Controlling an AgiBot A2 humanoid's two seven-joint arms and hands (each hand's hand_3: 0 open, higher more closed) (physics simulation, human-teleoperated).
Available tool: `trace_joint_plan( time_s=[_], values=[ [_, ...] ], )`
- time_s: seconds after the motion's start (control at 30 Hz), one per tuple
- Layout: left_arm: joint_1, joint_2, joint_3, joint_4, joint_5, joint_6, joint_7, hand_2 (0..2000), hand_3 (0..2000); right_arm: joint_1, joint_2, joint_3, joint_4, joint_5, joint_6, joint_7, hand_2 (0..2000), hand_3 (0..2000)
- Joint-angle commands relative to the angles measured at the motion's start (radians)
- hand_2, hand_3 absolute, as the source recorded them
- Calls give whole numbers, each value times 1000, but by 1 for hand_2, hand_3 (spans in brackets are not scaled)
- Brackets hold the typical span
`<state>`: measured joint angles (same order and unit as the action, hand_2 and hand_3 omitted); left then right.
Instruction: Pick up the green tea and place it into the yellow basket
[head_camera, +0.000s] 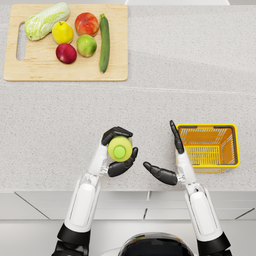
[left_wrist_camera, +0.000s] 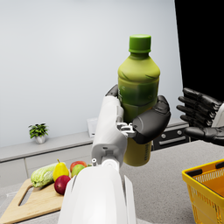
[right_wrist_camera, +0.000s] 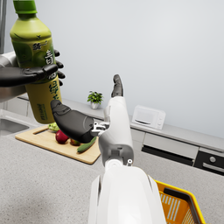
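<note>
Left hand (head_camera: 116, 150) gripping upright green tea (left_wrist_camera: 138, 94), right hand (head_camera: 170, 160) spread empty, yellow basket (head_camera: 235, 145), microwave (right_wrist_camera: 148, 116) clear only from right wrist

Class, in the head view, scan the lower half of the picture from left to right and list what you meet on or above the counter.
left hand holding the green tea → right hand, open → yellow basket

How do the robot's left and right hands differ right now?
The dark left hand grips the upright green tea bottle around its middle; the dark right hand holds nothing, fingers spread. The left is raised over bare counter, the right beside the yellow wire basket. Both are off the countertop.
</note>
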<state>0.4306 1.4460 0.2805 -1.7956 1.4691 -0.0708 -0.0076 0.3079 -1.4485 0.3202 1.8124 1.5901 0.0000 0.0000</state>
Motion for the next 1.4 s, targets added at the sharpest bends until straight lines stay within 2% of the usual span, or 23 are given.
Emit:
trace_joint_plan(
  time_s=[0.03,0.23,0.3,0.37,0.4,0.43,0.47,0.53,0.57,0.6,0.63,0.7,0.73,0.8,0.83,0.97,1.1,1.13,1.23,1.27,1.3,1.33,1.4],
  values=[
    [48,54,115,6,0,0,0,2000,2000,53,-42,62,-32,23,0,0,0,0],
    [43,68,210,39,0,-1,2,2000,2000,99,-89,98,-70,74,0,0,0,0],
    [28,57,243,45,2,10,4,2000,2000,113,-99,94,-75,78,-1,0,0,0],
    [14,35,262,33,3,27,1,2000,2000,117,-100,81,-66,81,34,-2,0,0],
    [11,28,265,34,3,39,1,2000,2000,115,-97,75,-63,81,67,-3,1361,327],
    [14,23,269,34,3,24,-3,2000,2000,115,-91,80,-64,83,258,-2,2000,653],
    [12,15,272,41,2,1,-3,2000,2000,113,-83,82,-58,83,376,4,2000,980],
    [15,-1,278,39,2,-33,-2,2000,2000,117,-74,90,-58,83,377,-3,2000,1633],
    [13,-13,289,32,2,-46,0,639,1673,119,-69,94,-58,84,386,-3,2000,1960],
    [15,-19,286,33,2,-39,-1,0,1347,126,-69,98,-57,83,366,-7,2000,2000],
    [15,-27,284,29,1,-24,0,0,1020,128,-64,103,-57,83,381,-6,2000,2000],
    [13,-45,271,-14,1,-6,2,0,367,139,-63,99,-68,83,348,-5,2000,2000],
    [7,-57,258,-41,2,1,4,0,40,143,-60,89,-66,82,368,-6,2000,2000],
    [-4,-74,139,-109,2,26,6,0,0,161,-67,12,-61,81,343,1,2000,2000],
    [-13,-79,70,-132,1,39,6,0,0,170,-79,-55,-53,82,295,4,2000,2000],
    [-71,-92,-194,-153,1,62,7,0,0,205,-73,-300,-46,82,227,3,2000,2000],
    [-107,-89,-275,-145,0,69,8,0,0,222,-53,-441,-65,82,193,-2,2000,2000],
    [-108,-88,-288,-144,0,69,8,0,0,218,-52,-459,-70,81,202,-2,2000,2000],
    [-91,-85,-315,-123,0,70,8,0,0,181,-57,-494,-118,81,158,-1,2000,2000],
    [-87,-84,-319,-118,0,70,8,0,0,165,-60,-495,-131,81,154,-46,2000,2000],
    [-84,-83,-322,-112,0,70,8,0,0,147,-63,-496,-146,81,143,-135,2000,2000],
    [-84,-82,-323,-112,0,71,8,0,0,143,-62,-490,-167,81,133,-194,2000,2000],
    [-83,-81,-321,-101,0,71,8,0,0,136,-61,-470,-210,81,123,-269,2000,2000]
  ],
)
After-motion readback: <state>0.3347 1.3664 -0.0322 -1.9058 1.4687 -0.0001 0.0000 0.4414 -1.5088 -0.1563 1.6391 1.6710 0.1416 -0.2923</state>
